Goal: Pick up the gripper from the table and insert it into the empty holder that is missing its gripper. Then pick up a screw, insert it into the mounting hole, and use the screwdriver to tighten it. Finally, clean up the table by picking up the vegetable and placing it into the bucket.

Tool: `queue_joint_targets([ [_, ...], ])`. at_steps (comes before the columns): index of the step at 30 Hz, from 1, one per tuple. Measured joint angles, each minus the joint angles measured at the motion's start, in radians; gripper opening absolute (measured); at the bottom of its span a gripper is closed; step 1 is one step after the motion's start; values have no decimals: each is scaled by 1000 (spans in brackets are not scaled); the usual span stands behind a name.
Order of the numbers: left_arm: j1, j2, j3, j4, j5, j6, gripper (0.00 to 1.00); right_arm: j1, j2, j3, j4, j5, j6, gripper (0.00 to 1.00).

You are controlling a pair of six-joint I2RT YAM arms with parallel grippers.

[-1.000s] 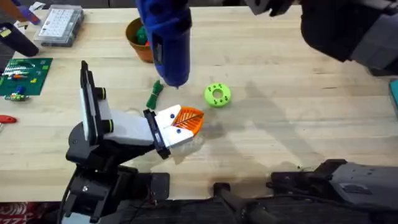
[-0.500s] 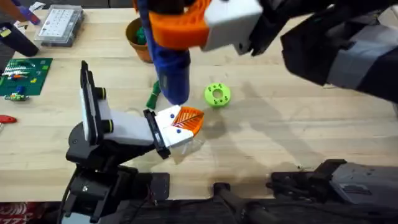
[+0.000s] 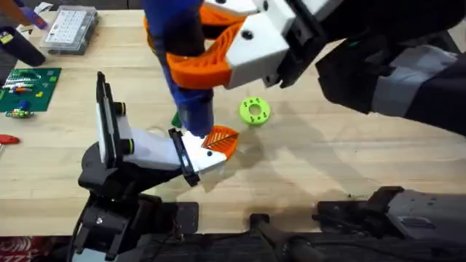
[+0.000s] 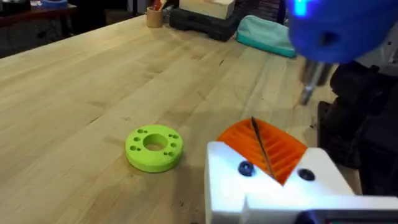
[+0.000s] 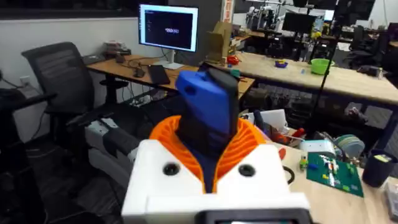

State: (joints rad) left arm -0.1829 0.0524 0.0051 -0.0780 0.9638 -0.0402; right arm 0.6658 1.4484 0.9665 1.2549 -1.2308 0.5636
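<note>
Spanning the whole scene, the light wooden bench point(image 3: 349, 167) leaves broad bare room to the right of the work, while a parts box point(image 3: 69, 29) and a green circuit board point(image 3: 28, 89) crowd its far left edge. Next in size, the right arm reaches in from the upper right, its right pincer point(image 3: 200, 47) closed around the blue screwdriver point(image 3: 182, 65); the orange ribbed pads point(image 5: 249, 146) wrap the barrel on both sides, seen plainly from the right wrist. That tool looks thick, rigid and fairly heavy, with a smooth shell likely to slip, so a hold at mid-barrel seems the soundest. Its thin metal bit point(image 4: 310, 81) hangs just above the holder point(image 4: 273, 193). The holder, a stiff white block, sits on the end of the left arm low in the overhead view; the left pincer is closed. The orange gripper point(image 3: 220, 140), light, hard and ribbed, is already seated in it, with screw heads visible on the white face. A lime disc point(image 3: 254, 110) lies just beside, narrowing the approach on that side. Smallest, the dark-green vegetable point(image 3: 175, 116) peeks out behind the screwdriver, near the mount.
</note>
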Motion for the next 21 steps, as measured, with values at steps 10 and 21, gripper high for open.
queue_joint_targets([
  [10,0,0,0,0,0,0,10,8,57,-1,-4,2,-26,46],
  [21,0,0,0,0,0,0,10,13,68,-1,-2,3,-50,46],
])
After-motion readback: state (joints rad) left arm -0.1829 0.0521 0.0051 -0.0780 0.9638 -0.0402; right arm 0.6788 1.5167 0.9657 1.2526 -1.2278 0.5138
